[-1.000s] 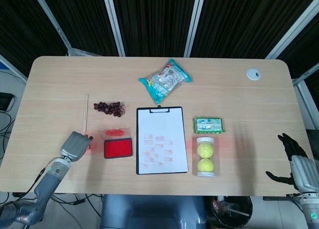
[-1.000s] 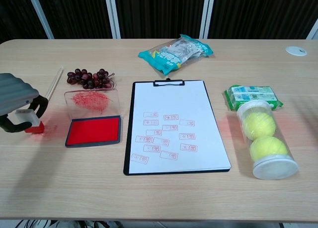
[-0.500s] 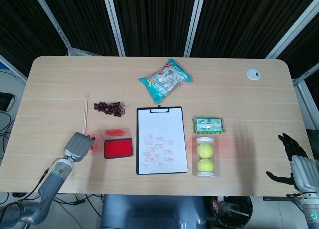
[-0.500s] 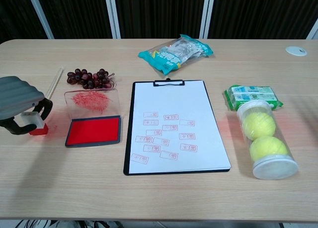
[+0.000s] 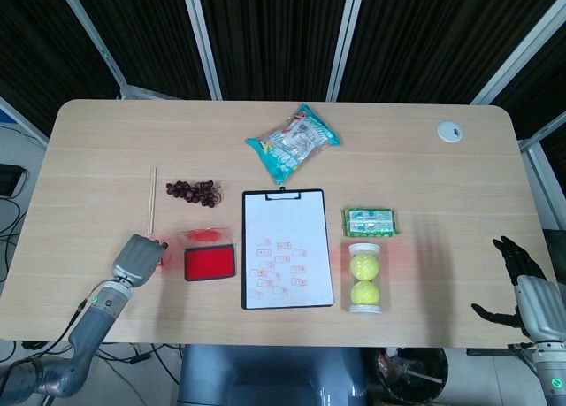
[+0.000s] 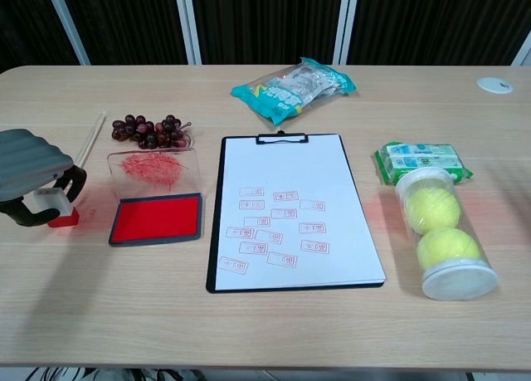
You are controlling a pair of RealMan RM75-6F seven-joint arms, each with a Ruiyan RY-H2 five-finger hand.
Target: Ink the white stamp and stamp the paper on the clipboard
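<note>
My left hand (image 6: 31, 167) (image 5: 134, 259) is curled around the white stamp (image 6: 51, 203), whose red base sits at the table surface, left of the open red ink pad (image 6: 158, 217) (image 5: 210, 263). The clipboard (image 6: 286, 207) (image 5: 285, 247) lies in the middle, and its white paper carries several red stamp marks on the lower half. My right hand (image 5: 522, 287) hangs off the table's right front corner, fingers apart, holding nothing.
The ink pad's clear lid (image 6: 153, 167) lies behind the pad, with grapes (image 6: 149, 129) and a wooden stick (image 6: 91, 140) further back. A snack bag (image 6: 292, 89) lies behind the clipboard. A green pack (image 6: 419, 159) and a tennis-ball tube (image 6: 440, 232) lie to its right.
My left hand with the stamp has shifted slightly to the right and settled lower at the table. The right hand has not moved.
</note>
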